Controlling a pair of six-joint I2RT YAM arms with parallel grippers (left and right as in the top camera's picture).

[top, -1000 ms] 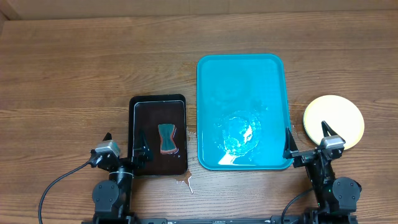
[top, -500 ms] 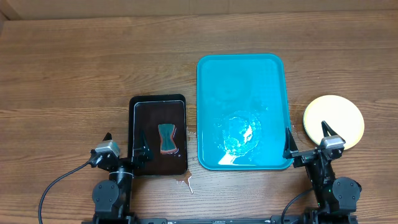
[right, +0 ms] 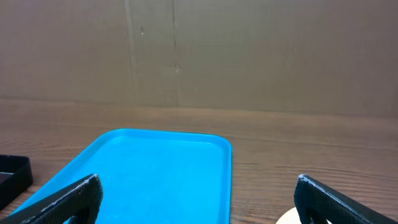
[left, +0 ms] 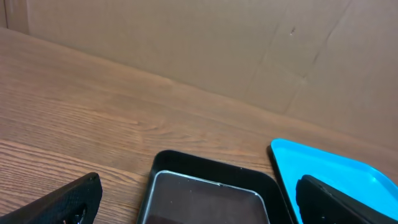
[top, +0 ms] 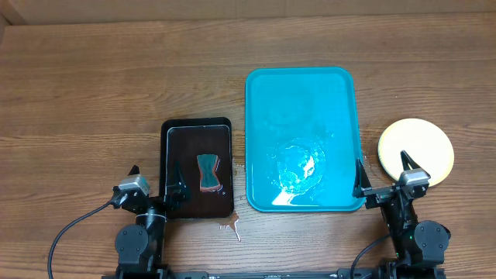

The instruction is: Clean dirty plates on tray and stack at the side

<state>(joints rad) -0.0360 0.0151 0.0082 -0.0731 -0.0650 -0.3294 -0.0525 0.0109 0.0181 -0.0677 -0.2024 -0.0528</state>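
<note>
The plates (top: 415,147) lie as one pale disc at right centre of the overhead frame, just beside the tray (top: 301,85); how many are stacked cannot be told. Nothing has moved over the last second. The tray holds only a water film (top: 298,167), so the task looks finished. The right gripper (top: 381,172) and left gripper (top: 155,177) sit at the bottom edge, jaws apart and empty. The left one is by the black tray (top: 167,155) with its sponge (top: 208,172). The worktop (top: 93,85) is bare across the upper frame.
</note>
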